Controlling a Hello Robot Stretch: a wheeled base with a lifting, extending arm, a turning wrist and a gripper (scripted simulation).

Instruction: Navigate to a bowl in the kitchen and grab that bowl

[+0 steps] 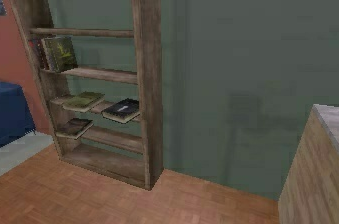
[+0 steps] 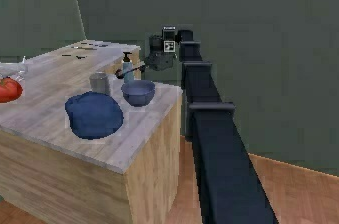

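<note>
Wooden surface [image 2: 37, 118]. Red round item [image 2: 2, 89], well left of bowl [image 2: 138, 93]. Blue flat item [image 2: 94, 114], just left of bowl. Grey cup [image 2: 100, 82], near bowl. Bowl upright on surface. End effector [image 2: 145, 66] near bowl; grip and load: cannot tell.

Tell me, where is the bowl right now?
In the arm side view, the bowl sits near the right edge of the counter, just right of the grey cup and beside the dark blue pad.
</note>
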